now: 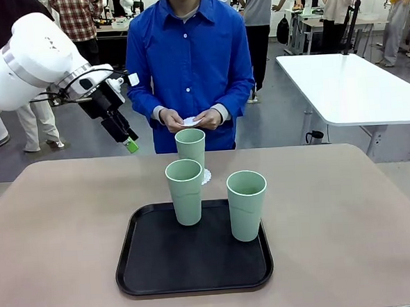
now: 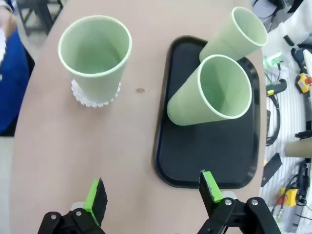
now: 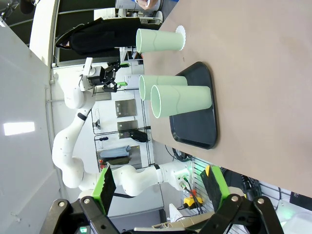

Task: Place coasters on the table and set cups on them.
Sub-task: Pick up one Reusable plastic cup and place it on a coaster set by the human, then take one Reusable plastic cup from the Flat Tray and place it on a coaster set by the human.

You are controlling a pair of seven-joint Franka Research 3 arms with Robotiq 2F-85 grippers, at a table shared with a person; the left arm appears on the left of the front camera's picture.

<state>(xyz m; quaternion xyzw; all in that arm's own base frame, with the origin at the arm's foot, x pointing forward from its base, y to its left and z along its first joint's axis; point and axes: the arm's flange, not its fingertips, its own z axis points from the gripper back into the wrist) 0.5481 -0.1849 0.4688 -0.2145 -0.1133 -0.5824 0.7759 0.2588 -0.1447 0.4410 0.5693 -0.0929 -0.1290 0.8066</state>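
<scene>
One mint-green cup [image 1: 191, 147] stands on a white lacy coaster [image 1: 206, 176] on the tan table [image 1: 63, 225], just beyond the tray. Two more cups [image 1: 185, 191] [image 1: 248, 204] stand upright on the black tray [image 1: 191, 262]. The person holds more coasters [image 1: 192, 121] in both hands. My left gripper [image 1: 126, 141] hovers high at the far left, open and empty. In the left wrist view that gripper [image 2: 152, 191] looks down on the cup [image 2: 95, 53] with its coaster [image 2: 95, 100]. My right gripper [image 3: 160, 183] is open and empty, well away from the cups [image 3: 183, 100].
The person in a blue shirt [image 1: 189, 64] stands at the table's far edge. Bare tabletop lies left and right of the tray. A white table [image 1: 354, 89] stands behind at the right. Cables and tools [image 2: 287, 122] lie off the table's near side.
</scene>
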